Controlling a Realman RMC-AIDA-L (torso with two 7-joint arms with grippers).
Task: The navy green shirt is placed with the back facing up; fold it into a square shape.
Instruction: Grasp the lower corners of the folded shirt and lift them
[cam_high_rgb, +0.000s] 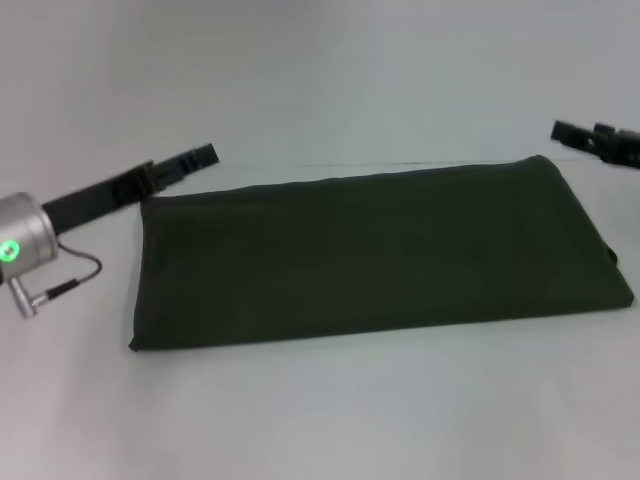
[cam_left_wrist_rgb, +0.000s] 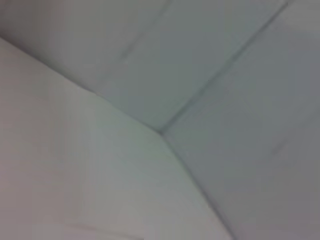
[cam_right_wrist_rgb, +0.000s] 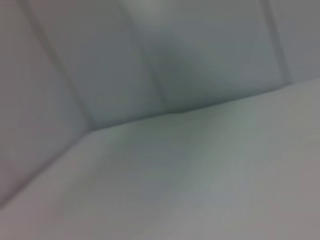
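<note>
The navy green shirt (cam_high_rgb: 370, 250) lies flat on the white table (cam_high_rgb: 320, 420), folded into a long dark rectangle that runs from left to right, with no sleeves showing. A small fold of cloth sticks out at its right edge. My left gripper (cam_high_rgb: 200, 155) hovers just beyond the shirt's far left corner and holds no cloth. My right gripper (cam_high_rgb: 565, 132) is beyond the shirt's far right corner, at the edge of the head view, and also holds no cloth. Neither wrist view shows the shirt.
The left arm's silver wrist (cam_high_rgb: 20, 245), with a green light and a cable, is at the left edge. The wrist views show only the white table surface (cam_left_wrist_rgb: 75, 175) and pale wall panels (cam_right_wrist_rgb: 200, 50) behind the table.
</note>
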